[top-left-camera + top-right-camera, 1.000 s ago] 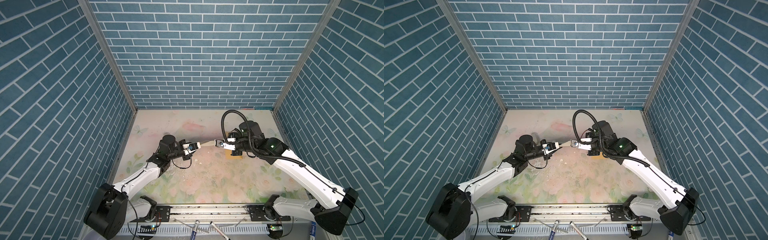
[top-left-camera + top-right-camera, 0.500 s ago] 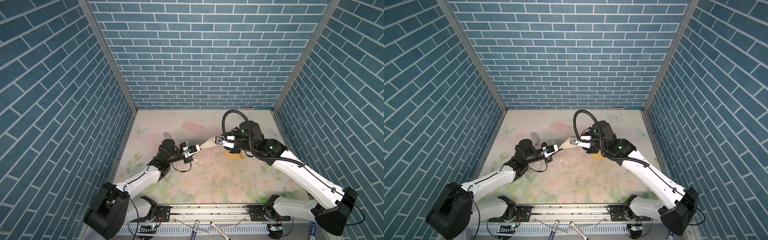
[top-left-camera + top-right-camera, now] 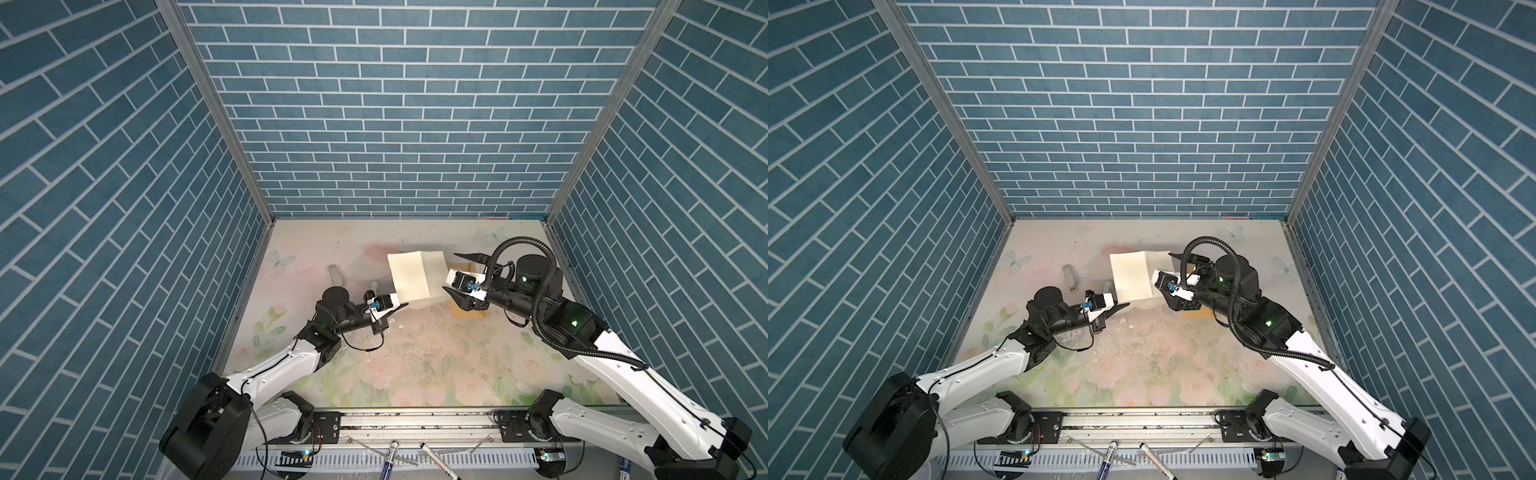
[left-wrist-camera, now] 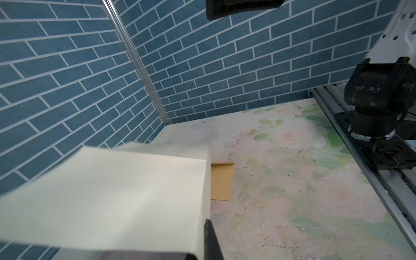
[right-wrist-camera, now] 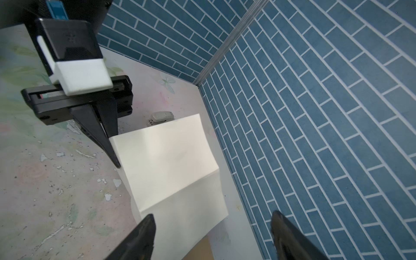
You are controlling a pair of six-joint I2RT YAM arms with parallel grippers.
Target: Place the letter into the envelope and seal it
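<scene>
The letter (image 3: 417,274) (image 3: 1133,275) is a pale beige creased sheet, held up off the table by one corner. My left gripper (image 3: 400,307) (image 3: 1122,306) is shut on that lower corner. The left wrist view shows the letter (image 4: 108,191) filling the near side beside one dark finger (image 4: 210,240). My right gripper (image 3: 451,272) (image 3: 1166,277) is open, its jaws spread around the letter's (image 5: 171,162) other edge without touching it. The mustard envelope (image 3: 467,312) (image 3: 1196,315) (image 4: 221,182) lies flat on the table under the right gripper (image 5: 211,216), mostly hidden.
A small grey stapler-like object (image 3: 336,273) (image 3: 1070,279) (image 5: 161,117) lies on the floral table behind the left arm. Blue brick walls close in the back and both sides. Marker pens (image 3: 388,455) lie on the front rail.
My right gripper has let go of the letter and opened wide. The sheet, earlier stretched flat between both grippers, now stands up from the left gripper, which drew back.
</scene>
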